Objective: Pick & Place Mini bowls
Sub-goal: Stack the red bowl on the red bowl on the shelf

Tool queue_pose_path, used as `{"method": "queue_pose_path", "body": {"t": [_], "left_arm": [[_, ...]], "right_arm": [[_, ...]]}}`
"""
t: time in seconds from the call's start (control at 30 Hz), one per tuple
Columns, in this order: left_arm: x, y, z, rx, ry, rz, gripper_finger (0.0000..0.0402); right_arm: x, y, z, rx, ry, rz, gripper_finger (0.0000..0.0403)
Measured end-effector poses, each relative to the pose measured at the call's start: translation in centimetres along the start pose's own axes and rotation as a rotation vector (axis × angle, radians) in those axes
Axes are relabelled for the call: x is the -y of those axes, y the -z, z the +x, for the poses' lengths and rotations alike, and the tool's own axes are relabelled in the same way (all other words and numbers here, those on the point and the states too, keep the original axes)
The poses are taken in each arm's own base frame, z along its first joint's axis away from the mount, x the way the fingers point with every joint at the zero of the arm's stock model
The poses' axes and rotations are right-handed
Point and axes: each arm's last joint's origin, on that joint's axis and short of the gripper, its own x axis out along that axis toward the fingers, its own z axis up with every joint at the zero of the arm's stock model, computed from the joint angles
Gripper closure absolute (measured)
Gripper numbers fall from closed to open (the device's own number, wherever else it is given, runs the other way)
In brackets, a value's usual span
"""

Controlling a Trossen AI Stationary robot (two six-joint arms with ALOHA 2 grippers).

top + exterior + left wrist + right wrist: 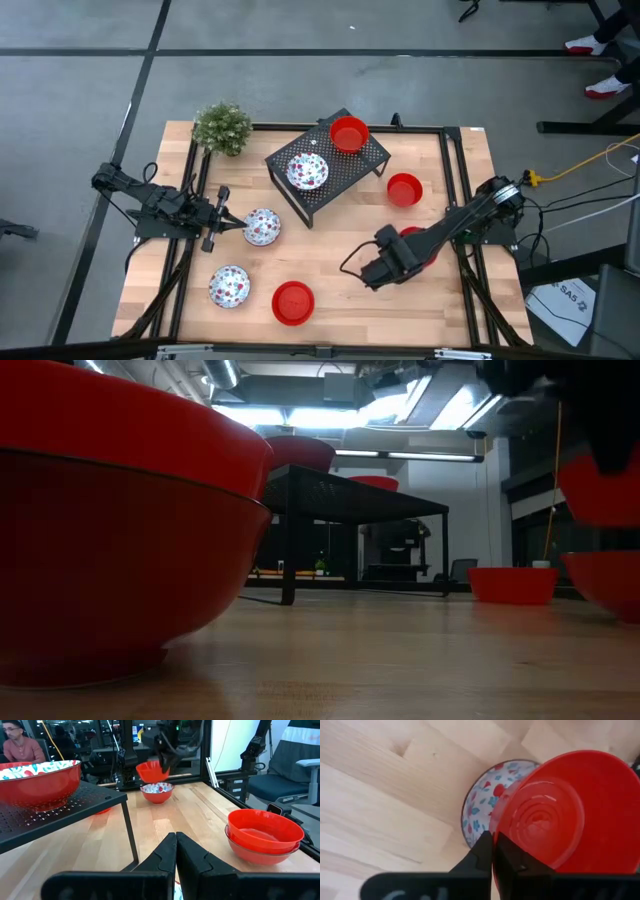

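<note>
Right end effector [492, 851] is pinching a red bowl's [560, 812] rim, hovering over the floral bowl [485, 800]; it has just been lifted off and is being carried away. Left end effector [176, 851] is waiting, fingers together.

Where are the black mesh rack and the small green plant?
Black mesh metal rack [352, 165], high view: bare mesh top between the bowls.
Small green potted plant [222, 127], high view: middle of its foliage.

Plain glossy red bowls [293, 302] — others white with red floral speckles [229, 286]; a black mesh rack [350, 165], green plant [222, 127], pale wood worktop [340, 290].
</note>
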Motion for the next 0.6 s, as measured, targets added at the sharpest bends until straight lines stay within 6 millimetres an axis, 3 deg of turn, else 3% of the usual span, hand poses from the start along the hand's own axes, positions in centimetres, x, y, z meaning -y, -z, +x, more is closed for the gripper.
{"method": "queue_pose_path", "body": {"t": [0.33,0.6], "left_arm": [[0.0,0.0,0.0,0.000,0.000,0.000,0.0398],[0.0,0.0,0.0,0.000,0.000,0.000,0.0398]], "right_arm": [[0.4,-1.2,-5.1,0.136,-0.101,-0.034,0.0401],[0.7,-3.5,-7.2,0.192,-0.166,-0.054,0.0401]]}}
